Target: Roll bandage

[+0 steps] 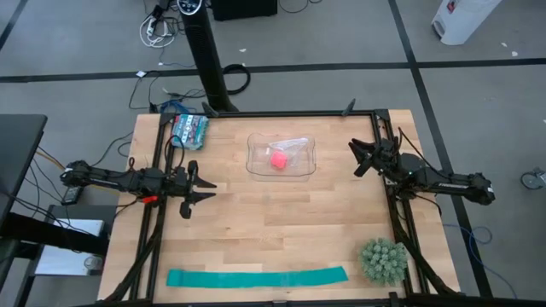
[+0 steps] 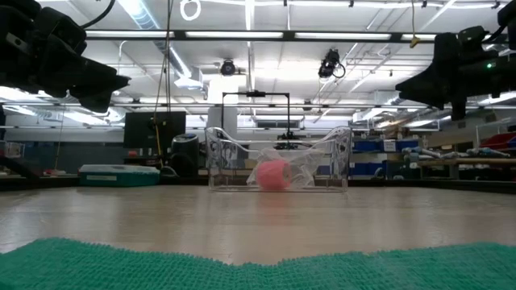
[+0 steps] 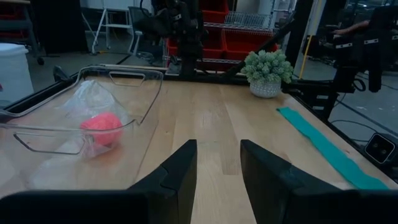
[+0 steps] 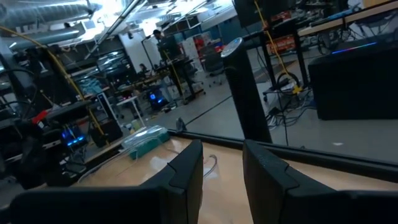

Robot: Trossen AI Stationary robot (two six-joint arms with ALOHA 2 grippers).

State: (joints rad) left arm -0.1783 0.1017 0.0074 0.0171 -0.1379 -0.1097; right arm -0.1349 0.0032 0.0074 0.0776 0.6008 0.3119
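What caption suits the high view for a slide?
Rolled bandage in clear tray; left gripper and right gripper both open, away.

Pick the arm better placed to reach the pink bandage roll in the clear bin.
Left, likely. The left gripper is open and faces the bandage in the clear bin. The right gripper is open too, but its wrist view looks past the table's edge.

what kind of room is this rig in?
Looks like a robotics lab or workshop: a wooden table on a grey taped floor, red storage bins on shelving, and workbenches with monitors and cables behind. Both arms wait at the table's sides.
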